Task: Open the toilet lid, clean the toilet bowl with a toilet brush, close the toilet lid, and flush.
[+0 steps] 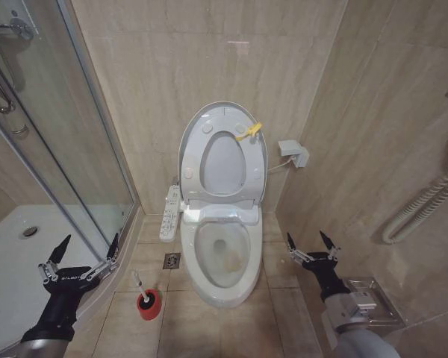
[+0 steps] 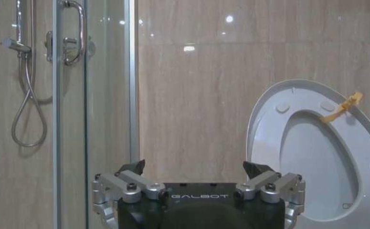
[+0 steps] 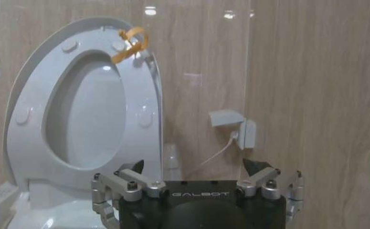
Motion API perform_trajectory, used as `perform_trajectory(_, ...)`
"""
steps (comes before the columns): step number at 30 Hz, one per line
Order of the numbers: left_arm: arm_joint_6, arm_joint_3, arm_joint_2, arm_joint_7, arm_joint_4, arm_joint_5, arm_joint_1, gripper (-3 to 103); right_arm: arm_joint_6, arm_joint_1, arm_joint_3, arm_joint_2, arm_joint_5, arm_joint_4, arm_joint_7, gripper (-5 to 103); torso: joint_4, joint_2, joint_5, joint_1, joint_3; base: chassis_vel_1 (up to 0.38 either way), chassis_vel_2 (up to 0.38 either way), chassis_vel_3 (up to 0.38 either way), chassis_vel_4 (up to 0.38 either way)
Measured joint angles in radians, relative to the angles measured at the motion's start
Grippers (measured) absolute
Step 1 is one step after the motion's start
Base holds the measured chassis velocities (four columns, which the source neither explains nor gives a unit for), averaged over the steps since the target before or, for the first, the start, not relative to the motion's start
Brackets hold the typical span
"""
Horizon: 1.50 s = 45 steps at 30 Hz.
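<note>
The large white glossy plastic toilet lid (image 1: 222, 119) is standing upright against the wall at 12 o'clock, above the white ceramic toilet bowl (image 1: 222, 257). The pale-handled toilet brush (image 1: 140, 287) is sitting in its red holder (image 1: 148, 304) at 7 o'clock. The left gripper (image 1: 86, 250) and the right gripper (image 1: 308, 242) are hovering with fingers spread, empty.

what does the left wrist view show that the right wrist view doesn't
The left wrist view alone shows the glass shower door, the shower hose behind it, and the open left gripper. The right wrist view alone shows the wall socket with its white cable, and the open right gripper. Both show the raised toilet lid with the yellow clip at its rim, against the tiled wall.
</note>
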Motion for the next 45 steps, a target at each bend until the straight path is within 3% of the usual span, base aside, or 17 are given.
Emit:
perform_trajectory(13,0.000,0.000,0.000,0.000,0.000,0.000,0.000,100,-0.073,-0.085,0.012,0.020,0.015,0.179,0.042,100,-0.0001,0.000,-0.0001,0.000,0.000,0.000,0.000,0.000,0.000)
perform_trajectory(45,0.000,0.000,0.000,0.000,0.000,0.000,0.000,100,-0.079,-0.149,-0.020,0.049,0.000,0.229,0.047,100,0.0000,0.000,0.0001,0.000,0.000,0.000,0.000,0.000,0.000)
